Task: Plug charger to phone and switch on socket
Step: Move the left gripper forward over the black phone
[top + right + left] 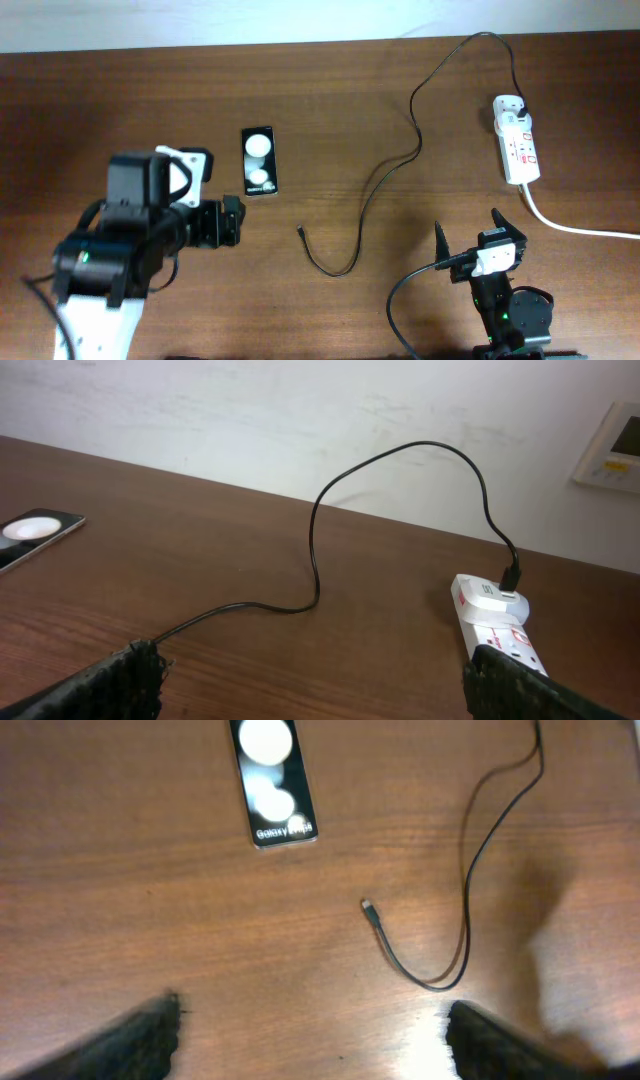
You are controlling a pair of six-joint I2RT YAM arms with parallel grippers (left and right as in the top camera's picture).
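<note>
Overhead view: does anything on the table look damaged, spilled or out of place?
Nothing stands out. The phone lies flat, the charger is plugged into the socket, and its connector tip rests loose, apart from the phone.

phone lies flat, screen up, glossy black with two white circles. charger — a thin black cable — snakes over the wood, its plug seated in the white socket's far end, its tip loose, apart from the phone.
</note>
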